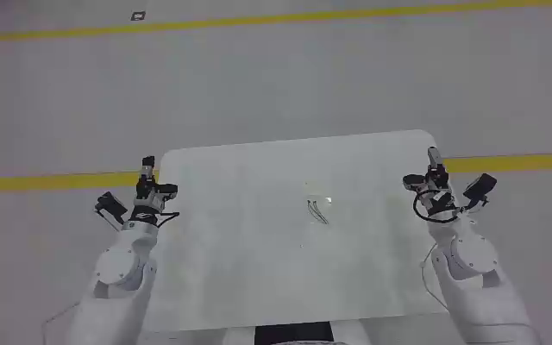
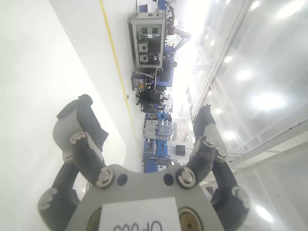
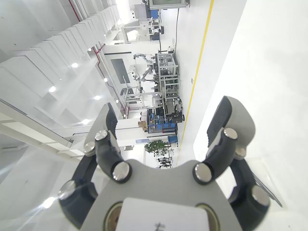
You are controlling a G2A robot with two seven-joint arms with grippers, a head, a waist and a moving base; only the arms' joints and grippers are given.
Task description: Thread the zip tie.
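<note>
While the smooth white worktop (image 1: 259, 276) with rounded corners lies broad and flat, the left arm (image 1: 129, 250) and right arm (image 1: 466, 250) sit at its opposite side edges, their dark-padded metal jaws wide apart and empty. The zip tie (image 1: 317, 210), a few thin curved strands, lies near the worktop's middle, well apart from both.

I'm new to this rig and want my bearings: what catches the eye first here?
A thin zip tie lies near the middle of the white table. The left gripper and right gripper flank the table at its side edges, fingers open, holding nothing.
</note>
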